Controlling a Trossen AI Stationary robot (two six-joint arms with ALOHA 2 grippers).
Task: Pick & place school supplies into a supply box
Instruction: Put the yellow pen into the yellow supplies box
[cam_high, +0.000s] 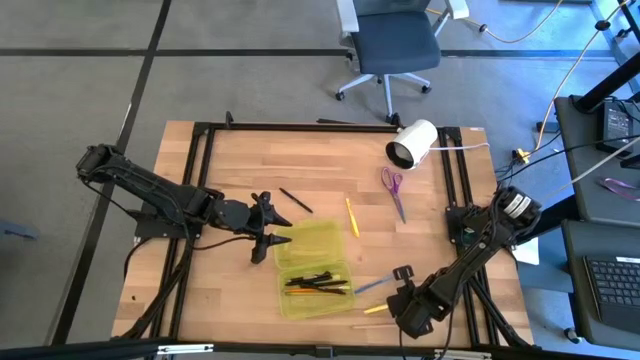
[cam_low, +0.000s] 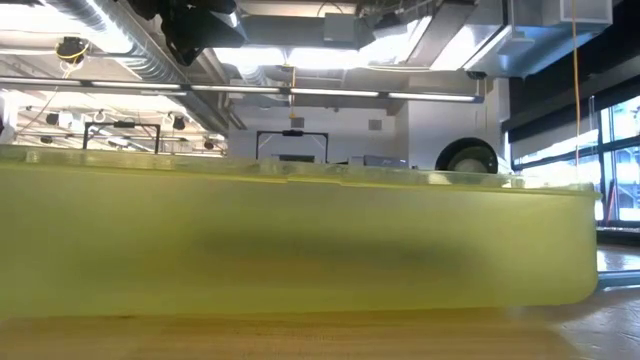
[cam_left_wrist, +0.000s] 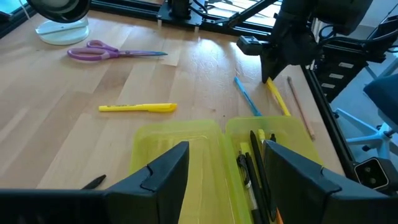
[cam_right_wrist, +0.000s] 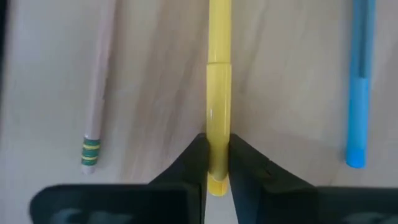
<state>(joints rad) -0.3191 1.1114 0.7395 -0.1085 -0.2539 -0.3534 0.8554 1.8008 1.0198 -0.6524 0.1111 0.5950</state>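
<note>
The yellow-green supply box (cam_high: 312, 268) lies open on the table, its lid (cam_high: 312, 240) flat on the far side, and several dark pens (cam_high: 318, 283) lie in its tray. Its wall (cam_low: 300, 240) fills the low view. My left gripper (cam_left_wrist: 227, 177) is open high above the lid's left edge. My right gripper (cam_high: 400, 300), near the table's near edge right of the box, is shut on a yellow pen (cam_right_wrist: 217, 74). A pencil (cam_right_wrist: 99, 81) and a blue pen (cam_right_wrist: 360, 81) lie beside that pen. My right gripper pinches the yellow pen close to one end (cam_right_wrist: 218, 146) between its two fingertips. The fingers come from above, pointing down, and lie across the pen. The pen is level and parallel to the pencil and blue pen; whether it is clear of the table I cannot tell.
Farther from the near edge lie purple-handled scissors (cam_high: 393, 190), a second yellow pen (cam_high: 352, 217) and a black pen (cam_high: 296, 200). A white cylinder (cam_high: 413, 143) lies near the table's far right corner. A black frame runs round the table top (cam_high: 205, 160).
</note>
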